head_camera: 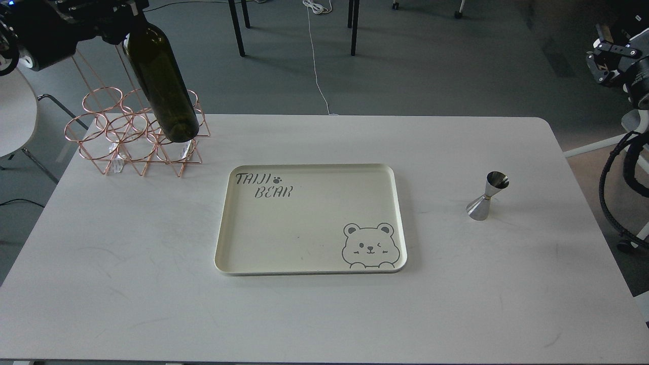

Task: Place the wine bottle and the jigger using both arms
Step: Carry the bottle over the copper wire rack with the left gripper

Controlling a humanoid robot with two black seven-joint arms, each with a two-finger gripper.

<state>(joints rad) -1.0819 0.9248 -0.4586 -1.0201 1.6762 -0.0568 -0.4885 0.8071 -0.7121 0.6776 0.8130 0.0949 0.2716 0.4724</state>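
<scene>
The wine bottle (163, 86), dark olive green, hangs tilted in the air over the copper wire rack (134, 134) at the table's back left. Its neck is up at the top edge, held by my left gripper (129, 11), which is shut on it; the neck itself is mostly hidden. The jigger (487, 195), small and silver, stands upright on the table to the right of the tray. My right gripper (606, 53) is far off at the right edge, above the floor and away from the jigger; it is dark and its fingers cannot be told apart.
A cream tray (223, 253) printed with a bear and "TAIJI BEAR" lies in the middle of the white table (127, 284). A white chair (15, 116) stands at the left. Black cables (616, 192) hang at the right edge.
</scene>
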